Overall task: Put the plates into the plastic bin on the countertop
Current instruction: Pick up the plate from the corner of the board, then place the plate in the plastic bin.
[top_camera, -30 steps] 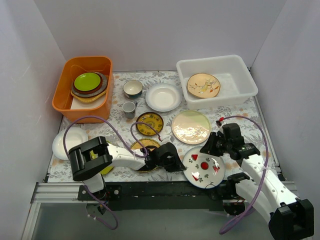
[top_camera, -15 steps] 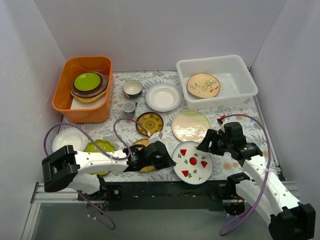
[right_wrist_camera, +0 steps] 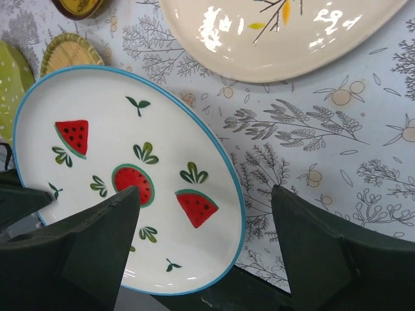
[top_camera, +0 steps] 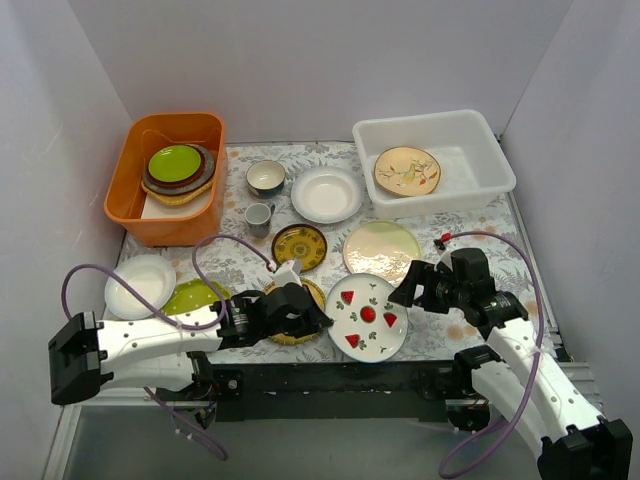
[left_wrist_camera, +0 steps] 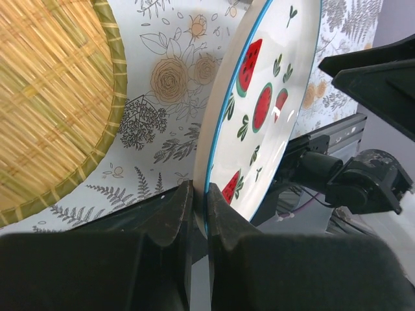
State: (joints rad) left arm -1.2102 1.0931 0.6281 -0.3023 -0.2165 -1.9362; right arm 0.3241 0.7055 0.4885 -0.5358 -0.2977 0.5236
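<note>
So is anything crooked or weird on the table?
Yes, the watermelon plate. It's tipped up at a slant instead of lying flat on the cloth, because the left claw is pinching its rim. Nothing looks spilled or broken.

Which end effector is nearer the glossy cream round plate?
Right: right end effector open beside the near edge of the glossy cream round plate; left end effector farther, clamped on the white watermelon-print plate.
</note>
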